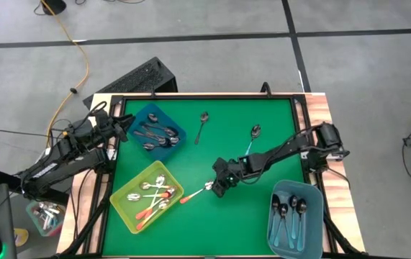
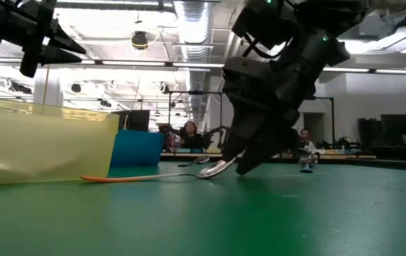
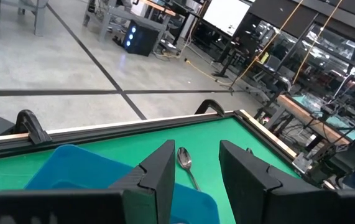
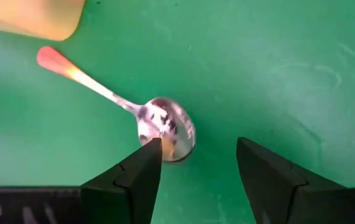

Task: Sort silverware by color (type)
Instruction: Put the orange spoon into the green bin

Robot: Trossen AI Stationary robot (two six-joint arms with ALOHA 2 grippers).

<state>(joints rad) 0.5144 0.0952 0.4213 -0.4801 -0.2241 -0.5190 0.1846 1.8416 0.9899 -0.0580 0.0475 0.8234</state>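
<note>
On the green table (image 1: pixel 241 216) we see an orange-handled spoon (image 1: pixel 194 193).
Its bowl lies just beside the open, empty right claw (image 1: pixel 218 188); handle points toward the yellow bin (image 1: pixel 122 196).

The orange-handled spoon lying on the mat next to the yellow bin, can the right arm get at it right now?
Probably yes. The right claw hangs open just above the orange-handled spoon, at its bowl end, with nothing between them. The yellow bin sits beyond the handle tip.

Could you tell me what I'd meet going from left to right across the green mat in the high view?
Yellow bin → orange-handled spoon on the mat → right tool open beside that spoon's bowl → teal-handled spoon → light blue bin.
</note>
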